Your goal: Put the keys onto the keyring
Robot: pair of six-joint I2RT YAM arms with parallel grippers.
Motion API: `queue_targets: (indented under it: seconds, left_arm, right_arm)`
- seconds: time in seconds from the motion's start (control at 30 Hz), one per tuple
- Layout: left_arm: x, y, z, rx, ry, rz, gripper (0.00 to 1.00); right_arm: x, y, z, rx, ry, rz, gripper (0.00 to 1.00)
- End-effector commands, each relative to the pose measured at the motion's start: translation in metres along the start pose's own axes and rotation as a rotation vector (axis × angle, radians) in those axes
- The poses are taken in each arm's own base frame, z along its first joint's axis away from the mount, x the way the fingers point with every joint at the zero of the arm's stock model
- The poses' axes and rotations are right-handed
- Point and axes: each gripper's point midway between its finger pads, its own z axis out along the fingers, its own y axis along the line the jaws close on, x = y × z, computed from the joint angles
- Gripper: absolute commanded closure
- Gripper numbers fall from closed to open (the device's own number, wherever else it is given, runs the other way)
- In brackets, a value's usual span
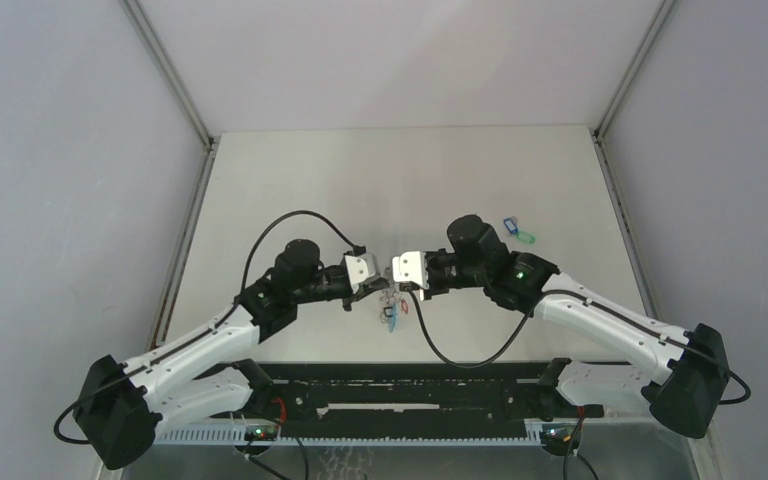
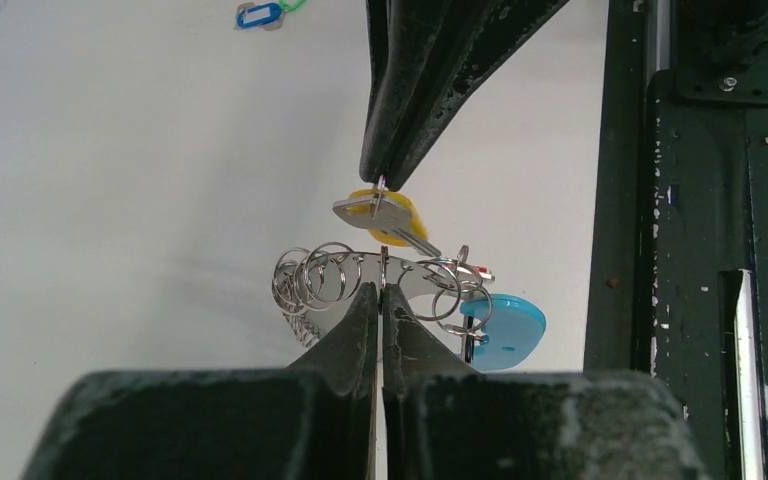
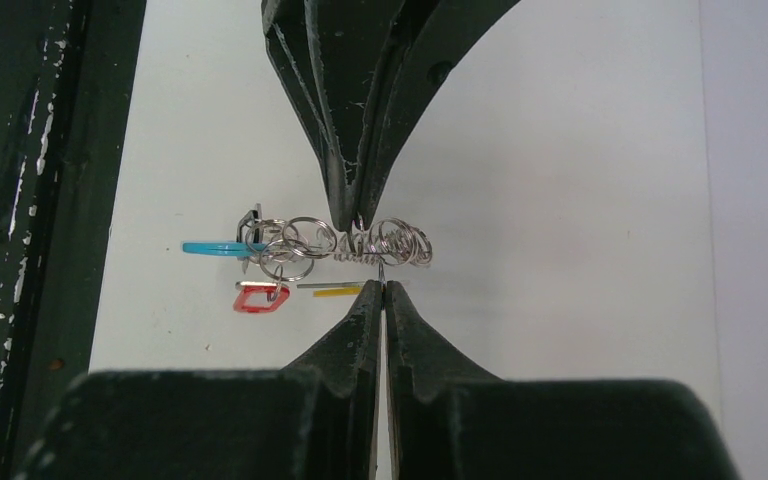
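Top: at centre frame, left gripper (image 1: pixel 378 292) and right gripper (image 1: pixel 398 290) meet over the keyring (image 1: pixel 390 316). The blue key (image 1: pixel 508 224) and green key (image 1: pixel 525 238) lie on the table, right of centre.
Left wrist: mid-frame, left gripper pinches keyring and right gripper pinches yellow key (image 2: pixel 388 215).
Right wrist: the same two pinches show at centre.
This looks like the threading step. The next move likely calls for working the key's loop onto the keyring.

Bright, even, diffuse light throughout. Faint soft shadows are cast on the table (image 1: pixel 410 180). Left claw (image 2: pixel 381 287) and right claw (image 3: pixel 383 287) are blurred near the lens; the keyring (image 2: pixel 310 275) is rendered sharp, with small glints.
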Motion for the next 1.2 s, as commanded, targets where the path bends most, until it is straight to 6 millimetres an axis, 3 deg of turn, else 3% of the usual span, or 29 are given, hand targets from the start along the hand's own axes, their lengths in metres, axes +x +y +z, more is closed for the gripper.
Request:
queue_targets:
  seconds: [0.0, 0.4, 1.17]
  left_arm:
    - [-0.025, 0.009, -0.001, -0.019, -0.054, 0.009, 1.00]
    - [-0.037, 0.009, -0.004, -0.023, -0.103, -0.001, 1.00]
    - [-0.035, 0.009, -0.004, -0.017, -0.105, -0.005, 1.00]
  right_arm:
    - [-0.009, -0.003, 0.002, 0.014, -0.025, -0.035, 1.00]
    - [-0.006, -0.005, 0.005, 0.031, 0.000, -0.045, 1.00]
    - [-0.004, -0.002, 0.010, 0.011, 0.001, -0.048, 1.00]
